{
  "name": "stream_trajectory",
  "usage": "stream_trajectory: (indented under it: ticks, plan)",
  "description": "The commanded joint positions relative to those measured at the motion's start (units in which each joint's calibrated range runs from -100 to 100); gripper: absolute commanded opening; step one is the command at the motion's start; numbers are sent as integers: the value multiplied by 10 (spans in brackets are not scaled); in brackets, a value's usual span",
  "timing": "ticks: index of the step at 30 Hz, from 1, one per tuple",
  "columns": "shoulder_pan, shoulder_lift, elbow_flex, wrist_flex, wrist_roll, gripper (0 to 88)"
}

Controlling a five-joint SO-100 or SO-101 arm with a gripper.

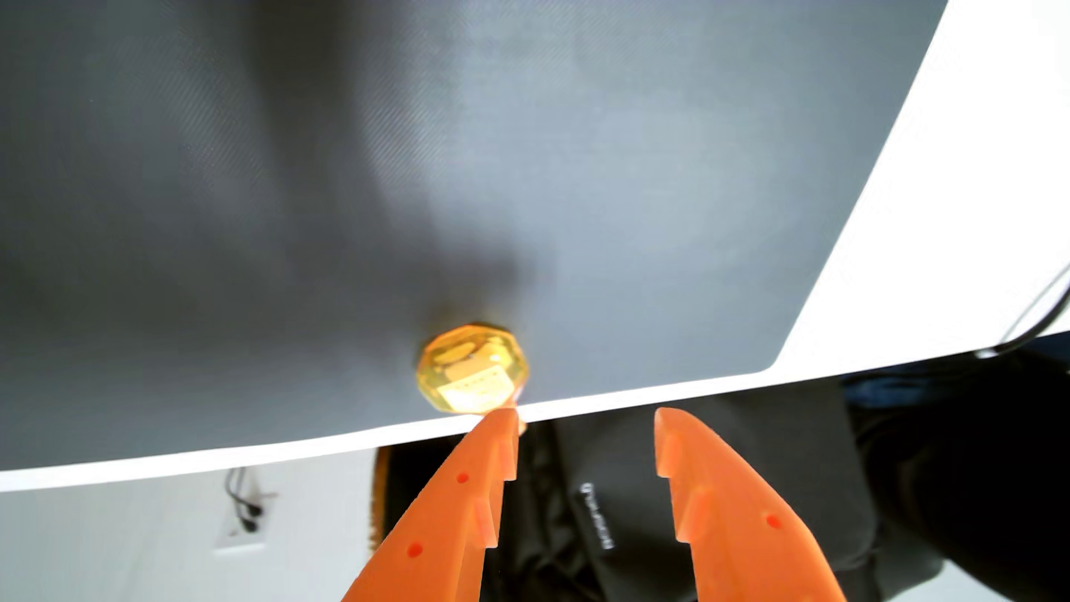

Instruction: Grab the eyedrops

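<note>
The grasp is not yet made. In the wrist view the orange pincer (pixel 585 412) is spread and empty, and the eyedrops (pixel 472 370), a small amber faceted bottle, stand on the dark mat (pixel 521 173) near the edge of the white bench (pixel 955 202), just off the left fingertip rather than between the two. Remaining, by estimate: centre, close, lift. The bottle is blurred; contact with that fingertip cannot be determined.

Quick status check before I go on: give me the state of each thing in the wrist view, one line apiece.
Small amber translucent eyedrop bottle: on the dark grey mat, near its edge, not gripped.
Orange plastic claw: open, nothing between its fingers; left fingertip beside the bottle, contact unclear.
Dark grey mat: flat on the white table.
</note>
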Motion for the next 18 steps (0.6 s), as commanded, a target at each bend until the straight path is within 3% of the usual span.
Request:
stream_trajectory:
  ticks: [1,5,10,18]
  plan:
    - [37,30,-39,15,-18,152]
    - [62,66,-56,21,-30,155]
    - [77,82,-85,54,-36,255]
    - [93,86,-100,77,-34,320]
